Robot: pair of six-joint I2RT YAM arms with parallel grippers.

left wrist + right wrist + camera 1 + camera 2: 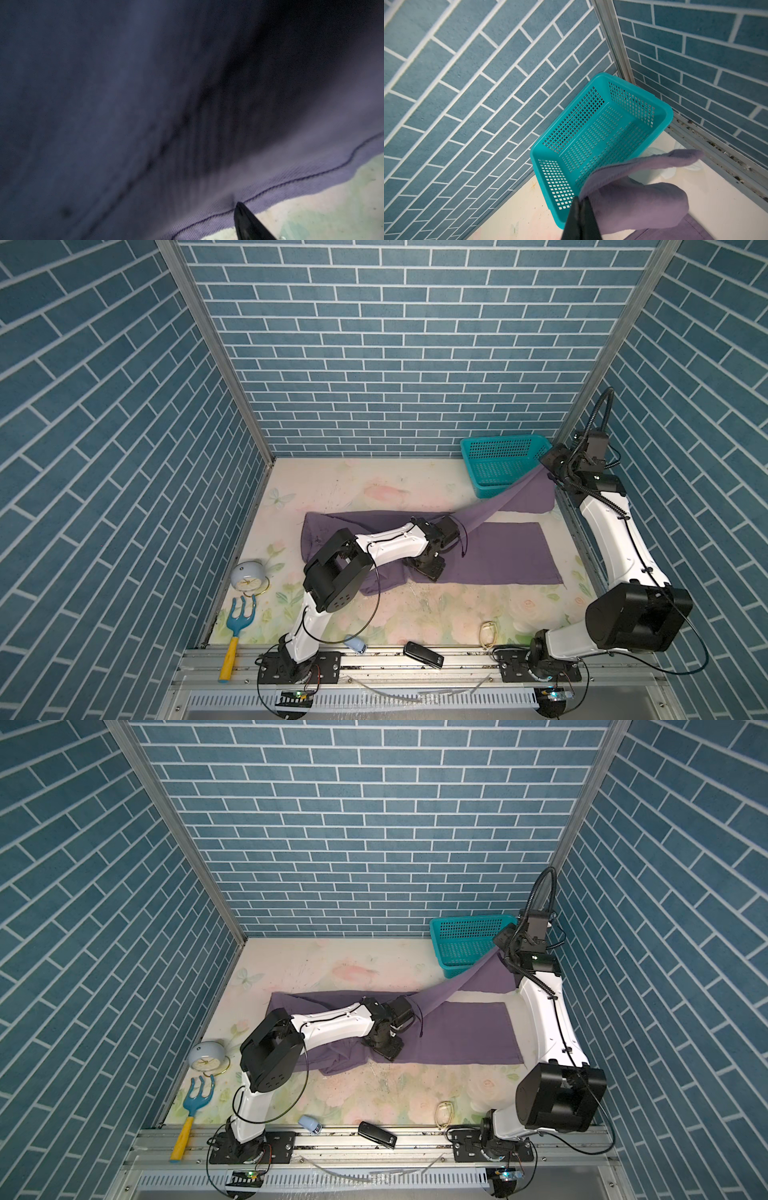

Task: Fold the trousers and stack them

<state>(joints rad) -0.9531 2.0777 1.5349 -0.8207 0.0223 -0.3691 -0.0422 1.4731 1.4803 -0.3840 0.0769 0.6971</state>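
Note:
The purple trousers [498, 551] [465, 1031] lie spread across the floral table top, waist to the left and legs to the right. My right gripper [542, 464] [498, 948] is shut on the far leg's end, holding it up beside the teal basket [498, 448]. That leg stretches as a taut strip down behind the left arm's wrist. In the right wrist view the jaws [580, 202] pinch a fold of trouser cloth [643, 199]. My left gripper [428, 572] [386, 1048] points down onto the near leg, open. One fingertip [247, 220] touches the stitched hem; cloth [145, 104] hides the other.
The empty basket [602, 133] sits in the far right corner against the brick walls. A white alarm clock [248, 577] and a blue hand rake [237, 622] lie at the near left. A small blue toy car [355, 644], a black stapler [423, 654] and a loop [489, 632] line the front edge.

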